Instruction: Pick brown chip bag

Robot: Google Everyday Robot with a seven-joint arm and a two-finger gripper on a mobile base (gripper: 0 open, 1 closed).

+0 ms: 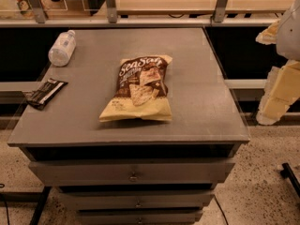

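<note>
**A:** On the middle of the table (197,78) the bag (139,89) is lying flat. Its dark end is pointing toward the far edge and its pale end toward the near edge. Nothing is touching it.

**B:** And the gripper?

**A:** The gripper (280,93) is hanging off the table's right side, well apart from the bag. It is open.

**B:** How are you expecting the bag to handle?

**A:** I am judging it light, puffed with air and crinkly. The film is looking glossy, so a weak pinch is probably going to slip. The chips inside are fragile, so a hard squeeze across the belly is risking crumbs.

**B:** Where are you thinking of taking hold, then?

**A:** I am leaning toward a long side edge, or the pale seam at the near end, where the film is thin enough to fit between the jaws. Pinching a fold from above is also looking workable, since the bag is soft and giving.

**B:** Is anything crowding it?

**A:** No. The bottle (62,47) is lying near the far left corner and the wrapper (43,93) is sitting at the left edge. Both are well apart from the bag.
</note>
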